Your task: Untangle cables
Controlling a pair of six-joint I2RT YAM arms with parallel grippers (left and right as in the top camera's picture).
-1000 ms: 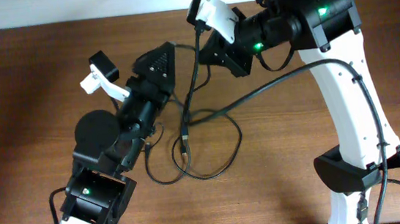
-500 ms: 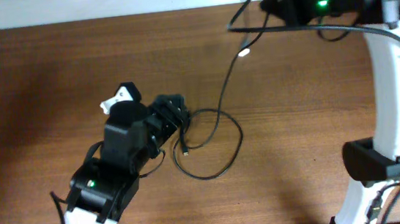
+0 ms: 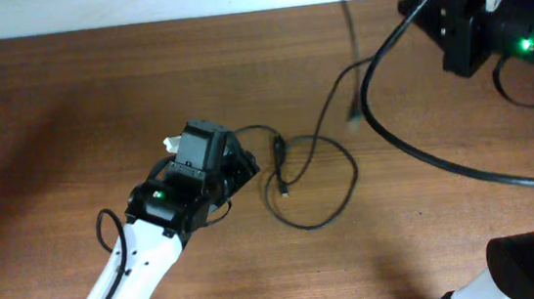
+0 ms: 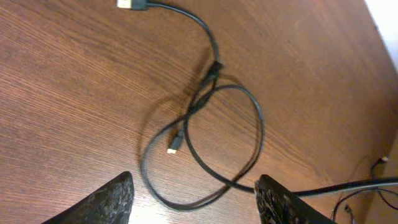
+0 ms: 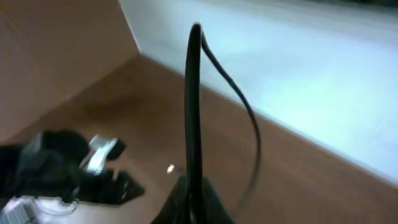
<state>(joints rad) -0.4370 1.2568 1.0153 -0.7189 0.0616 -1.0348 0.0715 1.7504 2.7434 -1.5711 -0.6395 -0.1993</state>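
Brown wood table (image 3: 66, 100), seen from overhead: the cables (image 3: 280, 158) lie in a loose loop near the centre, with my left gripper (image 3: 241, 168) just beside them at their 9 o'clock. Its jaws stand wide, and in the wrist view they straddle the loop with nothing between them. My right gripper (image 5: 189, 196), off toward 2 o'clock, is clamped on one strand (image 5: 193, 93), which rises blurred from the loop's 1 o'clock side.

The worry, as I judge it, is that nothing pins the loop, so a pull could drag the whole tangle across the wood instead of drawing the strand free. The strands cross at a small inline connector (image 4: 212, 70), and tension there could cinch the crossing into a knot. The thin strand could also slip from the closed fingers. The arm's own thick wire (image 3: 425, 154) sweeps near enough to snag it.
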